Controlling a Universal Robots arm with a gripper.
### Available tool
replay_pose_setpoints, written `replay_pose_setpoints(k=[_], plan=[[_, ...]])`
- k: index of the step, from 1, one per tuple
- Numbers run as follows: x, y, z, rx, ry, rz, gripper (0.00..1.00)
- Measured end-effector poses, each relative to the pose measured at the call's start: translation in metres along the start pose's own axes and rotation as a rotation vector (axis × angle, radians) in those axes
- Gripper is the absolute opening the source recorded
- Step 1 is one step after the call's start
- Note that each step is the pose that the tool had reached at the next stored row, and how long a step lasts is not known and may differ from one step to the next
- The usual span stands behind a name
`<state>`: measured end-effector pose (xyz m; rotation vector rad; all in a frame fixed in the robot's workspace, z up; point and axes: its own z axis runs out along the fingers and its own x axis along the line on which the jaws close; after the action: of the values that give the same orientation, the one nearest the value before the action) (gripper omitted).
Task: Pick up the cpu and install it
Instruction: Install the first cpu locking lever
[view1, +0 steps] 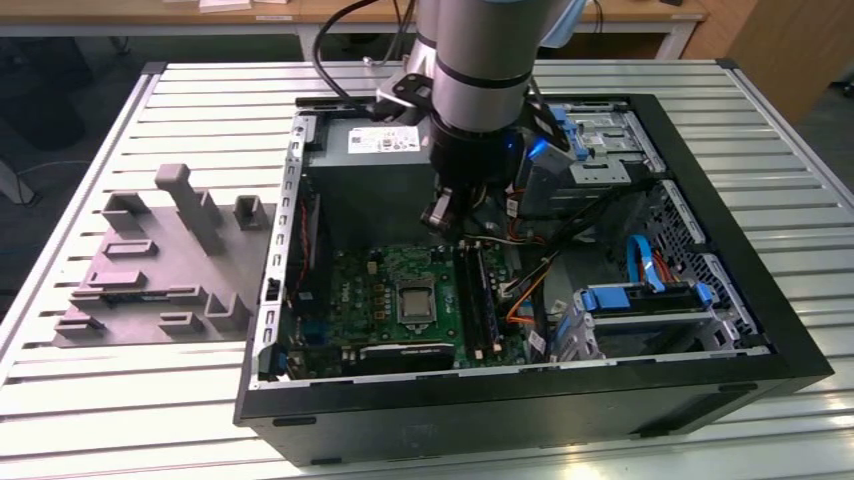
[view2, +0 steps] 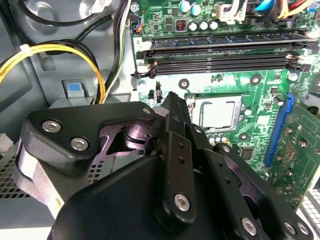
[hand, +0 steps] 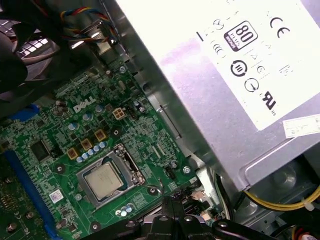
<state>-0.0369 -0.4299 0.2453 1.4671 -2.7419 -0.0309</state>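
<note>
The cpu (hand: 104, 179), a small square chip with a silvery top, lies flat inside the metal-framed socket (hand: 131, 165) on the green motherboard (view1: 367, 285). It shows in the second wrist view too, cpu (view2: 218, 112). My gripper (view1: 447, 218) hangs above the board inside the open computer case (view1: 747, 300), close to the grey power supply (hand: 225, 75). It is off to one side of the socket and apart from the chip. Its black fingertips (hand: 165, 202) stand together with nothing between them, gripper (view2: 172, 102).
Black memory slots (view2: 225, 55) run beside the socket, and a blue slot (view2: 280, 130) lies past it. Yellow and black cables (view2: 60, 50) loop near the power supply. Blue drive brackets (view1: 641, 295) fill the case's right side. A grey fixture block (view1: 160, 260) sits outside the case.
</note>
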Motion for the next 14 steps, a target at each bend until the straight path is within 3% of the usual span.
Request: replay_pose_setpoints(k=[10, 14], plan=[[-0.0039, 0.0083, 0.0039, 0.0000, -0.0003, -0.001, 0.11], [-0.0028, 0.0090, 0.0049, 0.0005, 0.0009, -0.029, 0.11]])
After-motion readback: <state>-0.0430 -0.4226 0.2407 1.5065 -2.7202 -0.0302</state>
